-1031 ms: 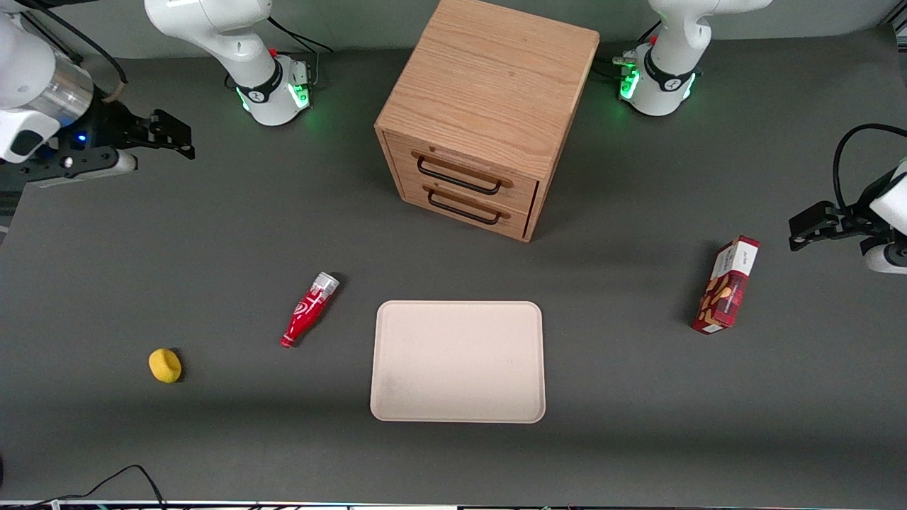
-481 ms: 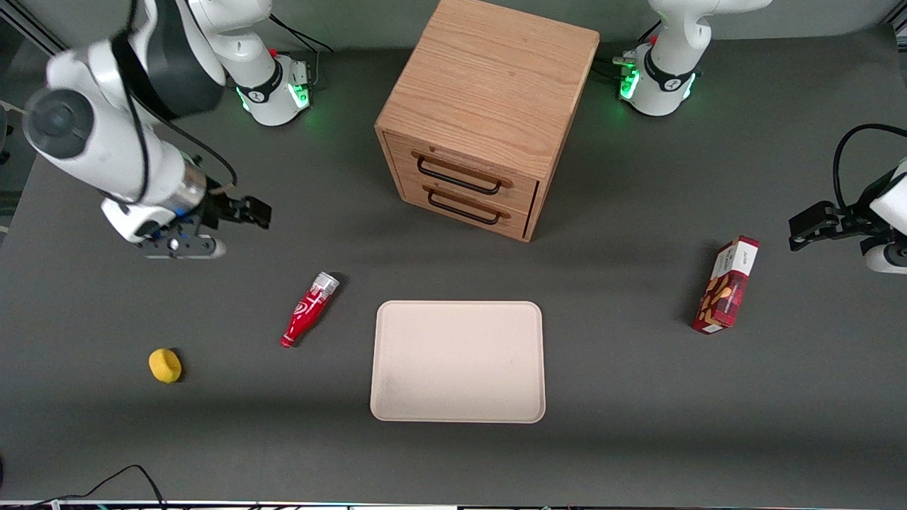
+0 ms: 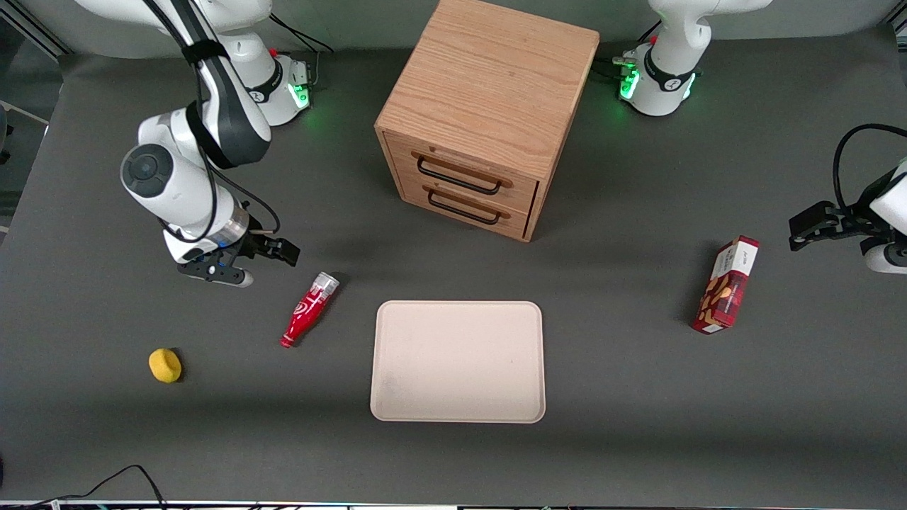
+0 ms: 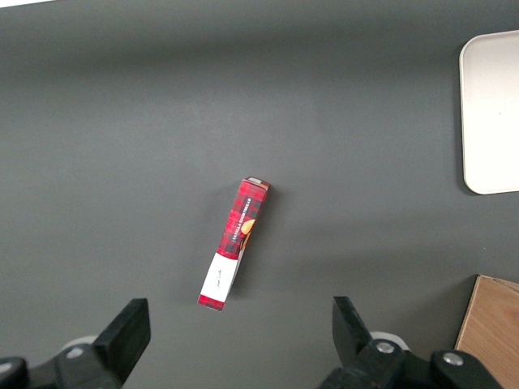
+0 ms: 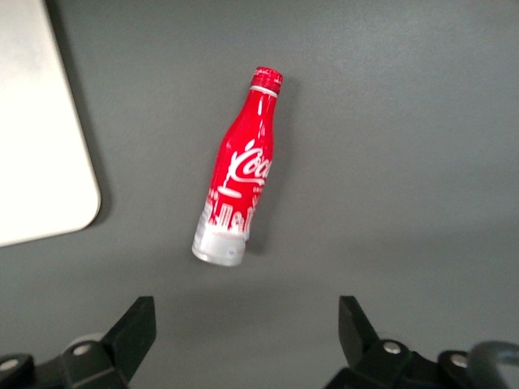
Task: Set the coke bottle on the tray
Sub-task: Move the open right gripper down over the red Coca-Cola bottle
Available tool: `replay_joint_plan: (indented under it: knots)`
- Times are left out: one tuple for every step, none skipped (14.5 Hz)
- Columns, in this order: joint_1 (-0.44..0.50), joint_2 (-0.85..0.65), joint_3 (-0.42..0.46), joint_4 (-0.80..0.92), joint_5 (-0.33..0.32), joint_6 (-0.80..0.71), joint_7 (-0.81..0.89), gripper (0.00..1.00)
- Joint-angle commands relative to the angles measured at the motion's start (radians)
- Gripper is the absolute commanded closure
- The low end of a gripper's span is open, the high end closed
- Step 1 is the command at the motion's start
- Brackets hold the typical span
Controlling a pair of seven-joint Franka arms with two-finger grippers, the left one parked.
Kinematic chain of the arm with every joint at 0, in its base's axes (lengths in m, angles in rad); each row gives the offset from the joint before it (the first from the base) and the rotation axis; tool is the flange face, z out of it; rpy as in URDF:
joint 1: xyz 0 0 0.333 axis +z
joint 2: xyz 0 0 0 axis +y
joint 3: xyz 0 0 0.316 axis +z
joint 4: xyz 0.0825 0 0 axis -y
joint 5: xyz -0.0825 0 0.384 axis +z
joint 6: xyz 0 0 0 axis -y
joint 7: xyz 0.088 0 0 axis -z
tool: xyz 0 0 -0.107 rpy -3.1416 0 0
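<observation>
The coke bottle (image 3: 310,309) lies on its side on the dark table, red with white script, its silvery base end pointing away from the front camera and its red cap toward it. The cream tray (image 3: 458,361) sits flat beside it, toward the parked arm's end. My gripper (image 3: 280,251) hangs above the table, a little farther from the front camera than the bottle's base end and apart from it. In the right wrist view the bottle (image 5: 241,180) lies ahead of the gripper (image 5: 247,320), which is open with nothing between its fingers. The tray's corner (image 5: 49,162) shows there too.
A wooden two-drawer cabinet (image 3: 485,113) stands farther from the front camera than the tray. A yellow round object (image 3: 165,365) lies toward the working arm's end. A red snack box (image 3: 725,285) rests toward the parked arm's end, also seen as a box (image 4: 235,243).
My arm has swung from the table's edge in toward the bottle and lowered; the gripper now sits close to the bottle's base end. Bottle and tray have not moved.
</observation>
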Motion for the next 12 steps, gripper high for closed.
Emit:
replay_joint_plan:
  knots:
    - [-0.012,0.093,0.008,0.004,0.015,0.125,0.064,0.0]
    - [-0.012,0.117,0.006,0.006,0.015,0.158,0.075,0.0]
    - [-0.012,0.14,0.006,0.006,0.01,0.189,0.096,0.0]
    - [-0.011,0.165,0.006,0.007,0.006,0.227,0.122,0.0]
    - [-0.008,0.193,0.006,0.009,-0.002,0.273,0.153,0.0]
    - [-0.006,0.216,0.006,0.013,-0.01,0.306,0.17,0.0]
    - [-0.003,0.239,0.005,0.015,-0.011,0.326,0.181,0.0]
    - [-0.001,0.253,0.005,0.018,-0.013,0.346,0.182,0.0]
    - [0.0,0.263,0.005,0.018,-0.014,0.358,0.196,0.0]
    - [0.0,0.274,0.005,0.019,-0.022,0.372,0.219,0.0]
    - [0.0,0.294,0.005,0.022,-0.034,0.389,0.227,0.0]
    - [0.0,0.309,0.003,0.029,-0.039,0.412,0.248,0.0]
